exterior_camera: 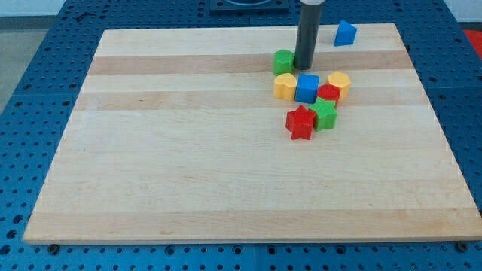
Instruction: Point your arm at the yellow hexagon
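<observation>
The yellow hexagon (340, 83) lies right of centre near the view's top, touching a red block (329, 94). My tip (303, 67) is to its left, about a block's width away, just right of a green block (283, 62) and just above a blue cube (306, 88). A second yellow block (285, 86), rounded in shape, sits left of the blue cube. A green star (324, 113) and a red star (300, 123) lie below the cluster.
A blue block with a sloped top (345, 33) sits alone near the top edge of the wooden board (188, 165). A blue perforated table (30, 90) surrounds the board.
</observation>
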Controlling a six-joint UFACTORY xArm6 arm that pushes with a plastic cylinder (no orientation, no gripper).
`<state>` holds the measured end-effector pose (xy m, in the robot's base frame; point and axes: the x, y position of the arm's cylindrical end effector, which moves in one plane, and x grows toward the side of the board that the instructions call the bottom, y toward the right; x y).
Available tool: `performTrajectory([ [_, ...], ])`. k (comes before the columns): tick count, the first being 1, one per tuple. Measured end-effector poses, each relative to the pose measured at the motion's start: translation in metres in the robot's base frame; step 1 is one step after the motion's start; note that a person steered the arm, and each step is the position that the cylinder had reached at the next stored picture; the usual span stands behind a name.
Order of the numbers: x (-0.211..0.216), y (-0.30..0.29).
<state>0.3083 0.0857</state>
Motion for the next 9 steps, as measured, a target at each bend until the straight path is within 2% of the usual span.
performTrajectory([
  [2, 0.0, -0.005],
  [4, 0.001, 0.078],
  [6, 0.051, 0.114],
  [7, 0.076, 0.109],
  [9, 0.085, 0.09],
])
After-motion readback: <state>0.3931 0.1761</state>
